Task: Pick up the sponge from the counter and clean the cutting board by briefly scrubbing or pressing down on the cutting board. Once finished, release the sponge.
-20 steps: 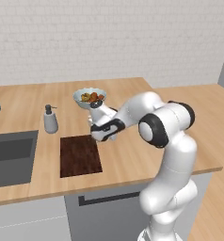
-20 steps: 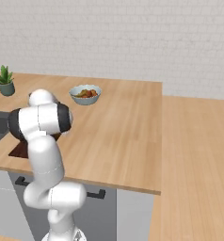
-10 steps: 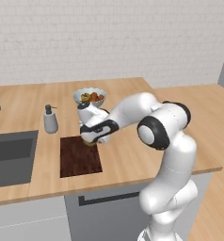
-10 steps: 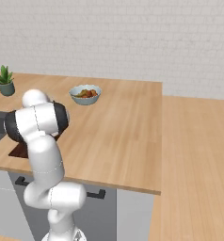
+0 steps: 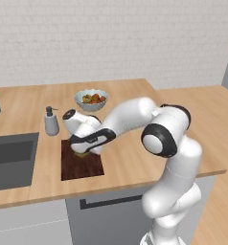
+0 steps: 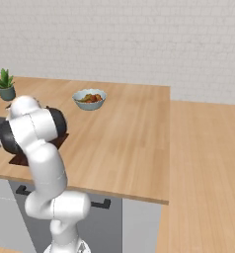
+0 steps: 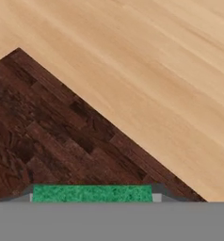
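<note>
Counter: light wood, bearing cutting board.
Gripper: low over board, jaws closed on sponge.
Sponge: green face visible.

Sponge mostly cut off by hand view bottom; cutting board largely hidden behind arm in right base view.

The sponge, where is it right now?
The sponge sits in the tool, over the cutting board near its far end, between sink and bowl.
</note>
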Tool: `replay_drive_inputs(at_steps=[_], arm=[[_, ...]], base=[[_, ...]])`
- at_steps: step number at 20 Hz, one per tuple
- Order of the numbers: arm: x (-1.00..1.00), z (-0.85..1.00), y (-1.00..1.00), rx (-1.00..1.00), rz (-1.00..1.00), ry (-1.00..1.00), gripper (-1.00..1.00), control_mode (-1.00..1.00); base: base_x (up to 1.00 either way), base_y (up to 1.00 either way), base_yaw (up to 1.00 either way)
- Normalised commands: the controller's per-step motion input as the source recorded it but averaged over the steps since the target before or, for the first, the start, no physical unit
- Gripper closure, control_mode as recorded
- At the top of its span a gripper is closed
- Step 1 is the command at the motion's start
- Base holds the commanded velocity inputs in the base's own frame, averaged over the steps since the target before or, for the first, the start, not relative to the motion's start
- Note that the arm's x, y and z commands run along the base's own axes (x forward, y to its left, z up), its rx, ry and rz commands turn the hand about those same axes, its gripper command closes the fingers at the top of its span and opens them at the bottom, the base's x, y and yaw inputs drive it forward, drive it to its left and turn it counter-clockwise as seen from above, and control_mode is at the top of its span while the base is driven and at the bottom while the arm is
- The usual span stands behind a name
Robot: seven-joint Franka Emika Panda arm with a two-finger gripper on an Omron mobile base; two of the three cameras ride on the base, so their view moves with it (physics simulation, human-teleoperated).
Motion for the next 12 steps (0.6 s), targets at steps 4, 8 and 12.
replay_drive_inputs(at_steps=[4,8,12], arm=[[-0.39,-0.03,0.14,-0.02,0.0,-0.11,1.0,-1.0],[-0.17,-0.23,0.11,-0.08,0.0,-0.22,1.0,-1.0],[0.0,-0.41,0.06,-0.09,0.0,-0.11,1.0,-1.0]], base=[[0.0,0.0,0.0],[0.0,0.0,0.0],[0.0,0.0,0.0]])
